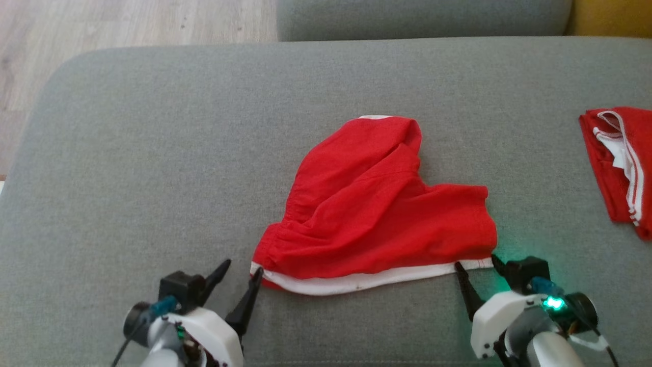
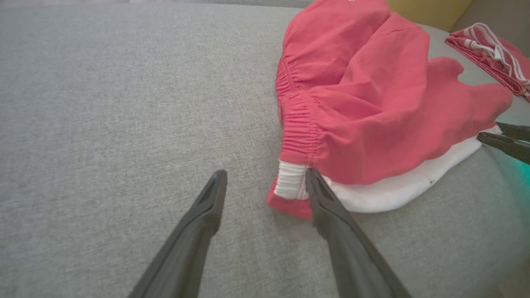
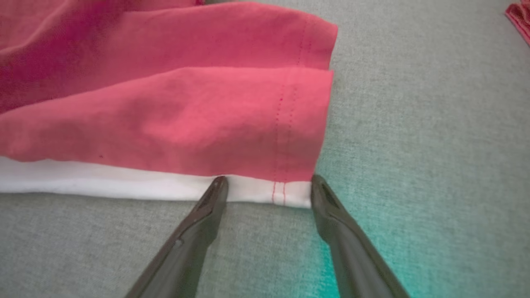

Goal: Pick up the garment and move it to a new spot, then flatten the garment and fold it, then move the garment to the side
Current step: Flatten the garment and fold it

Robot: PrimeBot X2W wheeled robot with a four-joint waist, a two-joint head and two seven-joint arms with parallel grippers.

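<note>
Head view: the garment [image 1: 367, 204] lies in the middle of the cushion [image 1: 127, 153], its white edge nearest. The left gripper [image 1: 243, 266] stands spread at the near left corner and the right gripper [image 1: 475, 261] spread at the near right corner. Bare cushion stretches left and far. A second garment [image 1: 619, 163] lies at the right edge.

Left wrist view: one finger [image 2: 327, 203] touches the white corner.

Right wrist view: the white corner lies between the tips.
</note>
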